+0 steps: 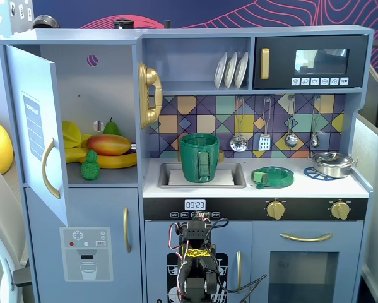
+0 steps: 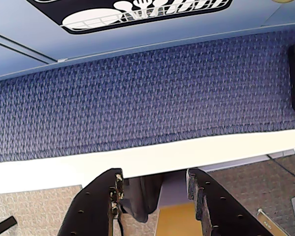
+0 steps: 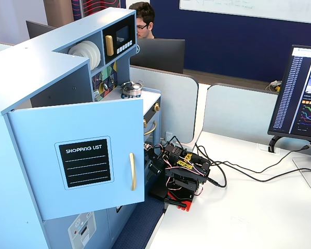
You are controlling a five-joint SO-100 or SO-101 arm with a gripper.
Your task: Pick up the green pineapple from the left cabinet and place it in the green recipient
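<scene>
The green pineapple (image 1: 89,165) stands upright at the front of the shelf in the left cabinet (image 1: 106,88), in front of a mango. The cabinet door (image 1: 32,132) is swung open; it also shows in the other fixed view (image 3: 46,155), where it hides the shelf. The green recipient (image 1: 199,158) stands in the sink, handle facing forward. My arm (image 1: 195,262) is folded low in front of the kitchen, far below the shelf. In the wrist view my gripper (image 2: 154,178) is open and empty, pointing at blue carpet and the kitchen base.
A mango (image 1: 108,144), bananas (image 1: 116,161) and a pear (image 1: 112,128) share the shelf. A flat green dish (image 1: 272,177) and a silver pot (image 1: 332,163) sit on the counter. A white desk (image 3: 238,207) with cables and a monitor (image 3: 300,93) lies behind the arm.
</scene>
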